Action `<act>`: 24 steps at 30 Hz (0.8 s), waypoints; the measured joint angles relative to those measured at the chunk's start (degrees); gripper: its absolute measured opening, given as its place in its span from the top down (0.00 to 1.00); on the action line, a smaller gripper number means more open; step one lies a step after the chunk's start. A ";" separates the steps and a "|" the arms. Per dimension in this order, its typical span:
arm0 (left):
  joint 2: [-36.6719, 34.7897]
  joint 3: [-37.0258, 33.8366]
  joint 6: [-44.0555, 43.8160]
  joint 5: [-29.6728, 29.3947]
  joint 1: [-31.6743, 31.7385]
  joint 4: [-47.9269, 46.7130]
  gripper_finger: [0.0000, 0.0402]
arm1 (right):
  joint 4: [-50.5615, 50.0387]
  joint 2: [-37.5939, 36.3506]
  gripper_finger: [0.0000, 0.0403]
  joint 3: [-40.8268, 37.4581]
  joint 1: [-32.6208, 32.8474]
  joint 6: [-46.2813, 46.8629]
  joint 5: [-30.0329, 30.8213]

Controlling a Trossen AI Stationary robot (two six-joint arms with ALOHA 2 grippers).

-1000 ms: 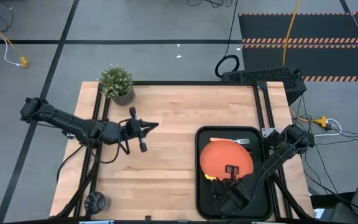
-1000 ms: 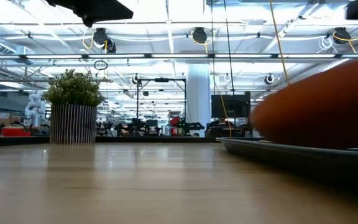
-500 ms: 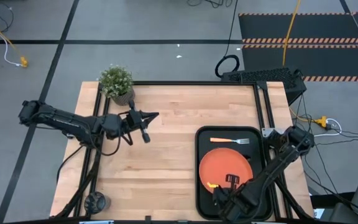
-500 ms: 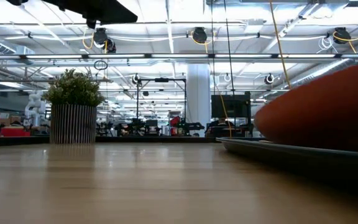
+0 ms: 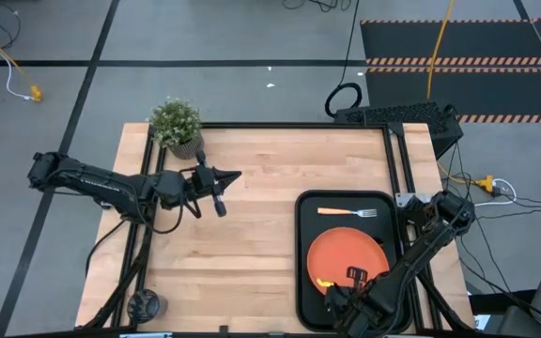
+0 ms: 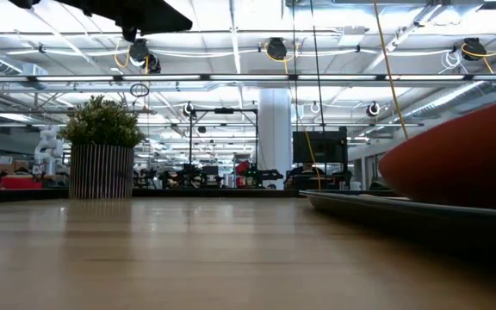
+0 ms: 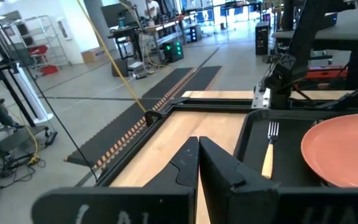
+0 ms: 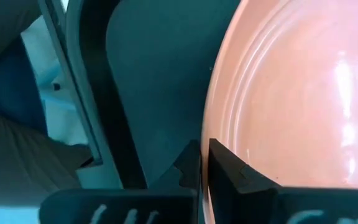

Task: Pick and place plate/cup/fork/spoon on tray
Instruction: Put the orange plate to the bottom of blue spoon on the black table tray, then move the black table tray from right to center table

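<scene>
Slid toward the near end of the tray over the last second and dropped lower: the plate, carried along by the right gripper, with the left gripper swung a little farther from the robot. Right fingers pressed together on the plate's near rim, the plate reaching away from them toward the far end. Sits over the middle and near part of the tray, short of the fork, which lies across the far end with its long axis running left to right, tines to the right. Whether fully flat cannot be told from above; in the low view bulges well above the tray's rim, so judged not quite settled, and letting go looks like the move to come. Left fingers closed on nothing, hanging over the far left of the table beside the potted plant, well apart from the tray, so the right arm far nearer to everything on it. From the right wrist, fingertips seen right at the rim with bare tray floor beside them, a contact hidden by the arm from above. From the left wrist, fork and plate seen side by side, apart. Cup and spoon not made out in any view.
</scene>
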 joint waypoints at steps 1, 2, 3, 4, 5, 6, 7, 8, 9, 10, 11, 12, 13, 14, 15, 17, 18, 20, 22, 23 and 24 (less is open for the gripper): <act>0.00 0.00 -0.46 0.00 -0.09 -0.40 0.96 | 0.69 0.00 0.99 -0.46 0.00 0.39 0.11; 0.00 0.00 -0.93 0.00 -0.11 -0.83 0.96 | 1.53 0.00 0.99 -0.96 0.00 0.46 -0.07; 0.00 0.00 -1.31 0.01 -0.11 -1.15 0.96 | 2.48 0.02 0.97 -1.45 0.00 0.62 -0.48; 0.00 0.00 -1.61 0.13 -0.11 -1.54 0.96 | 3.73 0.02 0.96 -2.11 0.00 0.91 -1.42; 0.00 0.00 -2.03 0.63 -0.11 -1.94 0.96 | 5.03 0.02 0.94 -2.74 -0.02 1.37 -2.10; 0.00 0.00 -2.41 1.11 -0.11 -2.25 0.96 | 6.36 0.02 0.92 -3.37 -0.02 1.88 -2.89; 0.02 0.00 -2.64 1.63 -0.11 -2.38 0.96 | 7.42 0.06 0.90 -3.80 -0.02 2.09 -3.16; 0.02 0.00 -2.77 2.35 -0.11 -2.40 0.96 | 8.08 0.07 0.87 -4.08 -0.02 2.18 -3.30; 0.02 0.00 -2.87 2.79 -0.13 -2.38 0.96 | 8.49 0.07 0.85 -4.20 0.00 2.24 -3.33; 0.02 0.00 -3.02 3.05 -0.15 -2.40 0.96 | 8.80 0.07 0.82 -4.25 0.00 2.44 -3.39; 0.02 0.00 -3.29 3.47 -0.16 -2.47 0.96 | 8.98 0.07 0.80 -4.25 0.00 2.71 -3.38; 0.02 0.00 -3.47 3.68 -0.17 -2.63 0.96 | 8.94 0.07 0.77 -4.25 -0.01 3.10 -3.38; 0.02 0.00 -3.73 3.76 -0.17 -2.68 0.96 | 8.86 0.07 0.75 -4.25 -0.02 3.39 -3.33; 0.02 0.00 -3.81 3.87 -0.15 -2.66 0.96 | 8.78 0.07 0.72 -4.25 -0.02 3.52 -3.31; 0.02 0.00 -3.83 3.89 -0.15 -2.68 0.96 | 8.78 0.04 0.70 -4.25 -0.02 3.56 -3.31; 0.02 0.00 -3.83 3.90 -0.15 -2.67 0.96 | 8.78 -0.20 0.66 -4.25 -0.01 3.60 -3.31; 0.02 0.00 -3.83 3.91 -0.15 -2.67 0.96 | 8.75 -0.45 0.64 -4.25 0.00 3.74 -3.31; 0.02 0.00 -3.80 3.92 -0.17 -2.67 0.96 | 8.70 -1.07 0.61 -4.25 -0.01 4.12 -3.25; 0.02 0.00 -3.63 3.93 -0.16 -2.66 0.96 | 8.58 -1.92 0.59 -4.25 -0.02 5.14 -3.04; 0.02 0.00 -3.63 3.93 -0.15 -2.66 0.96 | 8.56 -2.34 0.58 -4.25 -0.02 5.65 -2.99; 0.02 0.00 -3.63 3.93 -0.15 -2.66 0.96 | 8.56 -2.84 0.57 -4.25 -0.02 6.28 -2.96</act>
